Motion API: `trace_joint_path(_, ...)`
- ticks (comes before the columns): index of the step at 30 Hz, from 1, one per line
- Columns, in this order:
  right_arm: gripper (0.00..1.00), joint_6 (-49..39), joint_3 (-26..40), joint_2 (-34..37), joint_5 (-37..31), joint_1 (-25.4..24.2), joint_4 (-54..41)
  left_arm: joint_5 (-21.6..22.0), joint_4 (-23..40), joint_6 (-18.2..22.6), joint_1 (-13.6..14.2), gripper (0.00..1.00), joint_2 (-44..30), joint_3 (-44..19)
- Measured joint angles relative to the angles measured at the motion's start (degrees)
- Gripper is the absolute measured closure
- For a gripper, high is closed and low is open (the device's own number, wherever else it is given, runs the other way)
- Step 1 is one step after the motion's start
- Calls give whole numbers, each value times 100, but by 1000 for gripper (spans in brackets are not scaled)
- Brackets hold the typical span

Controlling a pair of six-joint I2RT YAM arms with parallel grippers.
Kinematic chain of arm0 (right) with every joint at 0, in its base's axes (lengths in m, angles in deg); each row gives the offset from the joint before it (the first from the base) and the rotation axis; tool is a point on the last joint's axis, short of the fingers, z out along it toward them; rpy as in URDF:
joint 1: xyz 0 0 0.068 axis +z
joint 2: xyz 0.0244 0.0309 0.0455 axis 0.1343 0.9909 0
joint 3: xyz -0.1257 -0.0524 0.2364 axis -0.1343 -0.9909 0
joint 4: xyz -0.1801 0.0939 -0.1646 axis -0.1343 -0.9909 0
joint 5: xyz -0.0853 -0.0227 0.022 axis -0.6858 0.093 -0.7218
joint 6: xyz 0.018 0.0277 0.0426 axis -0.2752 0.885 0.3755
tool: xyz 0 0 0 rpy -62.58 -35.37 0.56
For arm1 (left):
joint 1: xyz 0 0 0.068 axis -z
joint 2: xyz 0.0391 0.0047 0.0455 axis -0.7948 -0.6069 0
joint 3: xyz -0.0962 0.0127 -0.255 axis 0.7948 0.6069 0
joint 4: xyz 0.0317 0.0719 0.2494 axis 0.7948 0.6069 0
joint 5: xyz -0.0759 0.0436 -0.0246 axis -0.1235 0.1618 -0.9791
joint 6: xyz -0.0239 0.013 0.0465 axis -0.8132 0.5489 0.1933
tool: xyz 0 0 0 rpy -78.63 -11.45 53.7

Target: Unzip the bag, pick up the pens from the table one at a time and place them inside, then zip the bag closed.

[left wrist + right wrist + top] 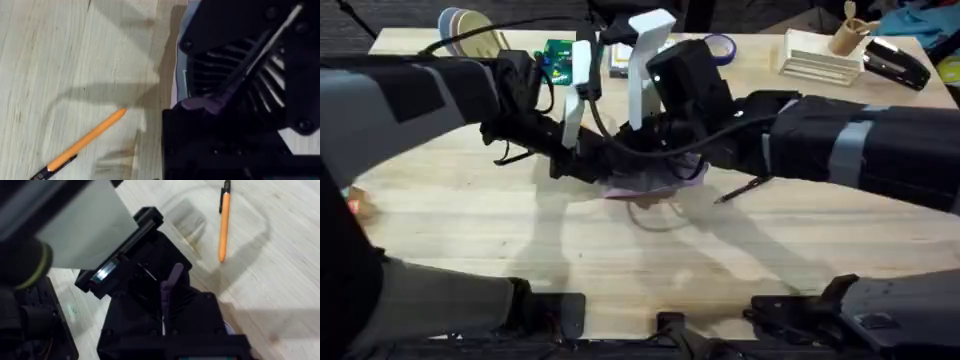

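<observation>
Overhead, both arms crowd a small lavender fabric pouch [655, 183] mid light-wood bench [470, 215]; left wrist shows an orange pen [82, 142] lying apart; right wrist shows a purple pull tab [170, 282], either hand's grip unreadable.

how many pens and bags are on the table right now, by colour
orange pen: 1
lavender bag: 1, mostly hidden under the arms
total: 2

Table [520, 240] with bag [650, 187], pen [82, 142]
</observation>
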Motion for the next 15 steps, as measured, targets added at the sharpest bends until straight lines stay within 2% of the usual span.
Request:
trace_joint_path(7,969,49,1,-22,-33,-72,-125,-10,-10,-2,3,959,0,0)
trace_joint_path(15,969,100,8,-427,-9,-666,-995,-216,-39,-2,38,959,0,0)
